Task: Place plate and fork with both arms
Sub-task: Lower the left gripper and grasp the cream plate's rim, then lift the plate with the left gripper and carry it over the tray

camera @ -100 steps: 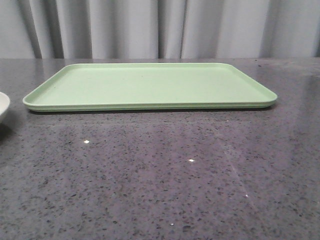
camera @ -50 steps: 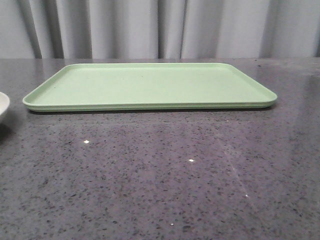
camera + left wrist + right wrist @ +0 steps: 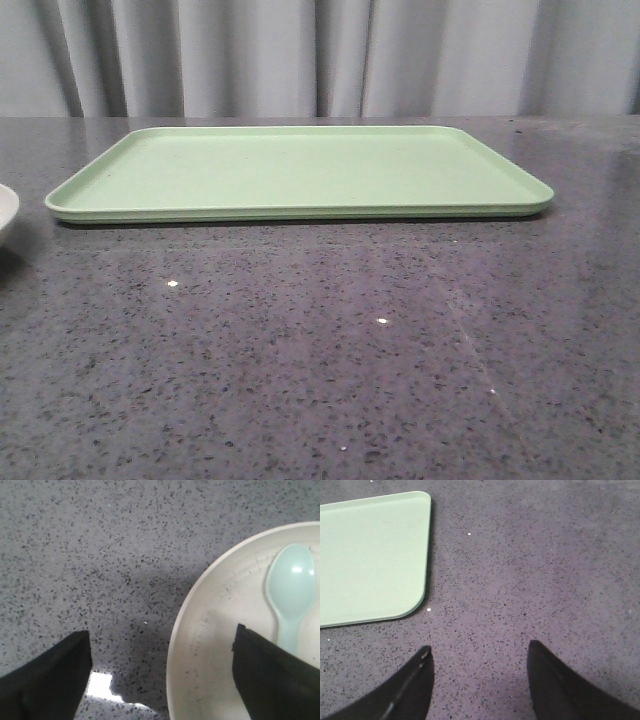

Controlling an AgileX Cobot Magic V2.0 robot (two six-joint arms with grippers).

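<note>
The cream plate [image 3: 210, 635] lies on the speckled grey table, and only its edge [image 3: 5, 212] shows at the far left of the front view. A pale blue-green fork [image 3: 291, 587] rests in it. My left gripper [image 3: 162, 632] is open and straddles the plate's rim, with one finger over the bare table and the other over the plate's inside. My right gripper [image 3: 479, 647] is open above bare table, close to a corner of the green tray, with nothing between its fingers. The fork is in view, in the plate. Neither arm shows in the front view.
A large light green rectangular tray [image 3: 300, 170] lies flat across the middle back of the table; one rounded corner [image 3: 370, 555] shows in the right wrist view. Grey curtains hang behind the table.
</note>
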